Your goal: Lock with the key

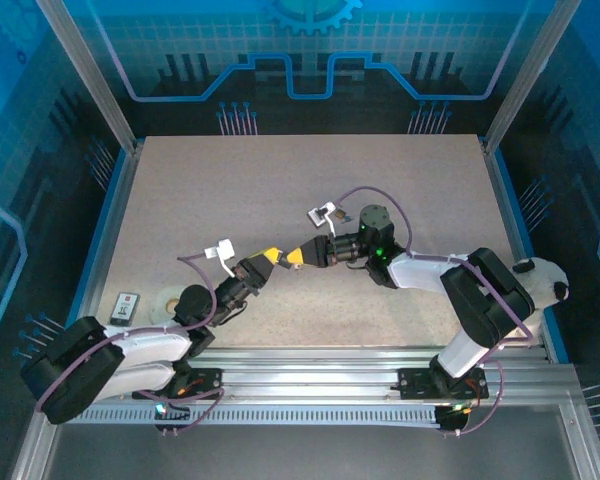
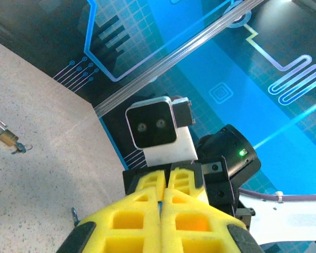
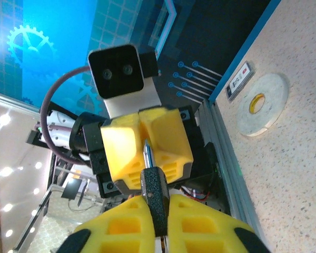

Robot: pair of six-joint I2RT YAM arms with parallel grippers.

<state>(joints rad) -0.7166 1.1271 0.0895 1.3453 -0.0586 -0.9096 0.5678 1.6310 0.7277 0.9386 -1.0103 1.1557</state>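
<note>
The key has a black head (image 3: 155,192) and a silver blade (image 3: 147,154). My right gripper (image 3: 155,205) is shut on the head. The blade tip reaches the seam between the yellow fingers (image 3: 121,150) of my left gripper. The left gripper (image 2: 166,197) is shut, with a thin bluish sliver showing between its pads. In the top view the two grippers meet tip to tip at mid-table, left (image 1: 277,257) and right (image 1: 295,258). A small brass padlock (image 2: 7,137) lies on the table, apart from both grippers, with something small and bluish beside it.
A white tape roll (image 1: 165,300) and a small labelled card (image 1: 127,306) lie near the left arm's base. A small metal hook (image 2: 73,215) shows beside my left fingers. Metal rails edge the table.
</note>
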